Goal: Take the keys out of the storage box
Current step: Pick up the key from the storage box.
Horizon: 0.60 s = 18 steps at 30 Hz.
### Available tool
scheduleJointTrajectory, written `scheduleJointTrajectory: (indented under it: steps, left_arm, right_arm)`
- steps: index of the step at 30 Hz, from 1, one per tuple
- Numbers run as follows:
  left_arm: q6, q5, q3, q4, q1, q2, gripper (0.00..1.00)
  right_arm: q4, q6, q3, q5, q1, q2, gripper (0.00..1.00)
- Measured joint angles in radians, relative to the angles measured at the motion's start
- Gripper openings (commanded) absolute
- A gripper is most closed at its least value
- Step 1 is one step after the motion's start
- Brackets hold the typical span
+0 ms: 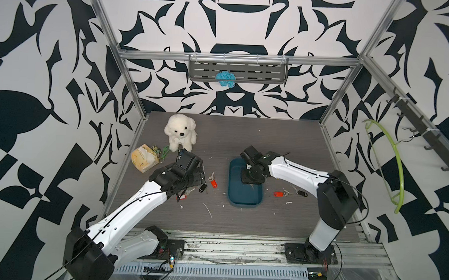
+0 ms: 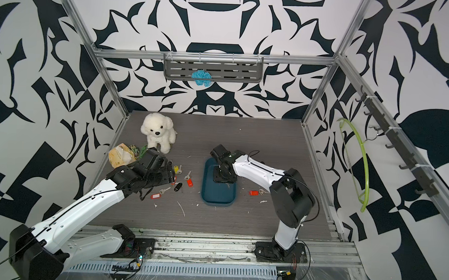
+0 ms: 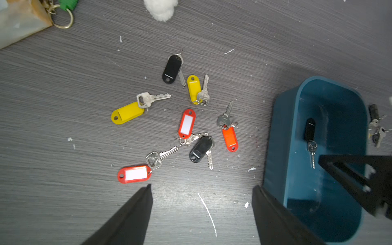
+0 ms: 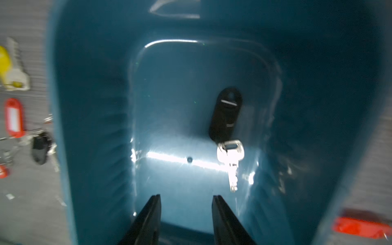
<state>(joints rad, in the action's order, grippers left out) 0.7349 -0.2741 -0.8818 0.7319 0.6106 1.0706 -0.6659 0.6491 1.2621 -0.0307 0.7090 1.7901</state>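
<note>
The dark teal storage box [image 1: 243, 205] was seen on the tabletop [image 1: 283, 138], a little right of the middle. One black-tagged key [image 4: 226, 114] was seen inside it, lying flat on the bottom. The right pincer [image 4: 186, 196] was held over the inside of the box, with its jaws moderately parted and nothing between them. The black-tagged key was lying just ahead of the fingertips and was not touched.

The left pincer [image 3: 202, 186] was held above the bare tabletop just left of the box, with its jaws spread wide and empty. A group of keys [image 3: 186, 124] with yellow, red, orange and black tags was scattered on the tabletop left of the box, near the left pincer. A red-tagged key [image 1: 278, 194] and a black fob [image 1: 302, 193] were lying right of the box. A white plush dog [image 1: 180, 132] was seated at the far left.
</note>
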Motion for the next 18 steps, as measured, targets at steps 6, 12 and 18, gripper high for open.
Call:
scheduleJointTrajectory:
  steps: [6, 12, 18]
  left_arm:
    - [0.002, -0.011, 0.053, -0.019, 0.0, -0.023, 0.82]
    - [0.001, -0.005, 0.058, -0.041, 0.0, 0.012, 0.82]
    - [0.001, 0.014, 0.057, -0.04, 0.0, 0.101, 0.81]
  right_arm:
    - [-0.006, -0.04, 0.009, 0.002, -0.042, 0.03, 0.45]
    - [-0.009, -0.069, 0.008, 0.002, -0.106, 0.026, 0.45]
    - [-0.01, -0.088, 0.006, -0.014, -0.114, 0.029, 0.48]
